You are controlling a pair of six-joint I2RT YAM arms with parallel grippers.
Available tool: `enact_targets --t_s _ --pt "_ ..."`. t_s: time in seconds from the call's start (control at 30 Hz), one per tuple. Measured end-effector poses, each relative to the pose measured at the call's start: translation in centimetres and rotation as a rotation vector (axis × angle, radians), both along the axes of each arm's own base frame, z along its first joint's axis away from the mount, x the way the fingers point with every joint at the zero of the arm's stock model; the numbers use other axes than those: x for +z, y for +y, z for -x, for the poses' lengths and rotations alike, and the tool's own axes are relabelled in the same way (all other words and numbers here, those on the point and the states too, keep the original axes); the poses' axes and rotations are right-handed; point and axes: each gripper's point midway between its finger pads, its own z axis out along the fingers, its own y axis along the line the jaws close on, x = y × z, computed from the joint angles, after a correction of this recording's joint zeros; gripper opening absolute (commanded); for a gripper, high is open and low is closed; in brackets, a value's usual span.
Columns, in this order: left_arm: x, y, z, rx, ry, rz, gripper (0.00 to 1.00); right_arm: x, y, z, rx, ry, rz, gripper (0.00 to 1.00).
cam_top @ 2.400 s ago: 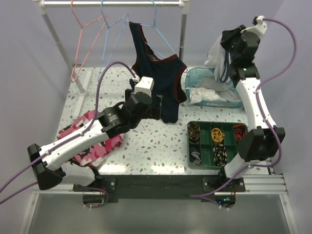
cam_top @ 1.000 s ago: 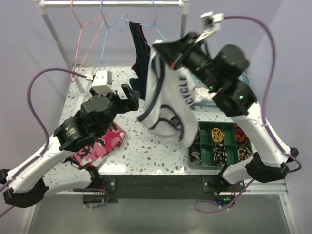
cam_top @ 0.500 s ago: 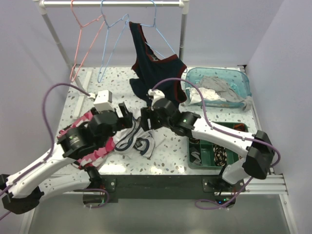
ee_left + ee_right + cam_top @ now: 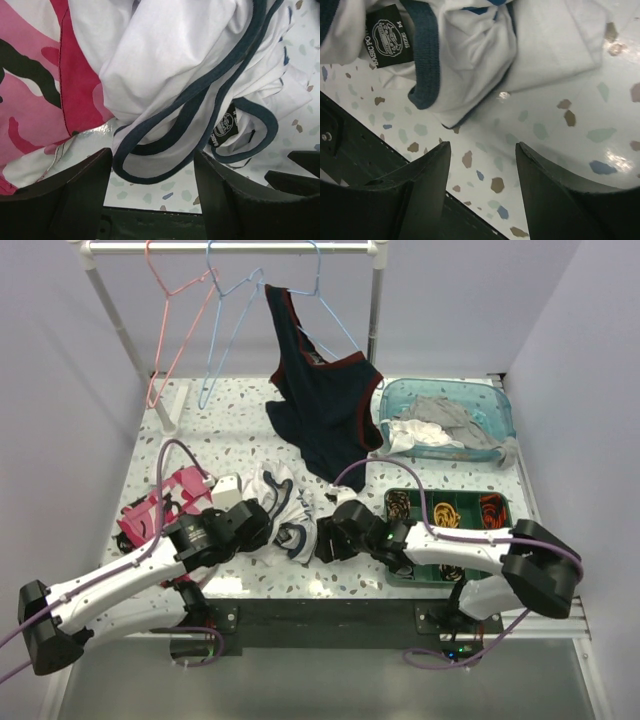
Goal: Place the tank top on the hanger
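The white tank top [image 4: 285, 508] lies crumpled on the table near the front edge, its navy trim and black neck label showing. My left gripper [image 4: 265, 528] is at its left side, open; in the left wrist view a loop of navy trim [image 4: 165, 150] lies on the table between the left gripper's [image 4: 152, 172] fingertips, ungripped. My right gripper [image 4: 322, 545] is at the top's right side, open. In the right wrist view only bare table lies between the right gripper's [image 4: 482, 155] fingers, with the tank top [image 4: 470, 65] just beyond. The empty light blue hanger [image 4: 206, 395] hangs on the rail at the back.
A pink camouflage garment [image 4: 165, 505] lies left of the tank top and touches it [image 4: 35, 75]. A dark navy top with red trim [image 4: 325, 410] hangs from the rail [image 4: 230, 248] beside the empty light blue hanger. A teal tub of clothes [image 4: 450, 420] and a green tray [image 4: 445, 530] are on the right.
A second ago the right gripper held the tank top up in the air. It has come down and let go; the top now lies on the table, and both arms have moved toward the front edge.
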Motion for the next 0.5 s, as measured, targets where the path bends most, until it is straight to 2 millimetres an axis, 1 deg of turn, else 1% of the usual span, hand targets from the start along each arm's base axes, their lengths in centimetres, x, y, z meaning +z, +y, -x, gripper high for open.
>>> enact_targets --t_s 0.13,0.23,0.3,0.33,0.4,0.43,0.47,0.5 --pt "-1.3 0.2 0.9 0.010 0.057 -0.029 0.73 -1.4 1.7 0.5 0.016 0.016 -0.017 0.57" --pt "-1.5 0.5 1.4 0.024 0.072 -0.031 0.71 -2.3 2.6 0.7 0.020 0.029 -0.026 0.54" --pt "-1.5 0.6 1.5 0.037 0.078 -0.029 0.68 -2.7 3.0 0.7 0.019 0.036 -0.036 0.52" --pt "-1.6 0.7 1.5 0.043 0.082 -0.030 0.65 -2.8 3.2 0.7 0.018 0.039 -0.042 0.49" --pt "-1.8 0.7 1.6 0.054 0.089 -0.031 0.57 -3.1 3.5 0.7 0.017 0.045 -0.048 0.45" --pt "-1.9 0.8 1.7 0.058 0.093 -0.032 0.56 -3.1 3.7 0.6 0.014 0.047 -0.056 0.42" --pt "-2.2 0.8 1.8 0.061 0.097 -0.035 0.54 -3.2 3.9 0.6 0.012 0.046 -0.063 0.41" --pt "-2.5 1.0 1.9 0.063 0.103 -0.040 0.49 -3.2 4.1 0.5 0.011 0.046 -0.069 0.39"
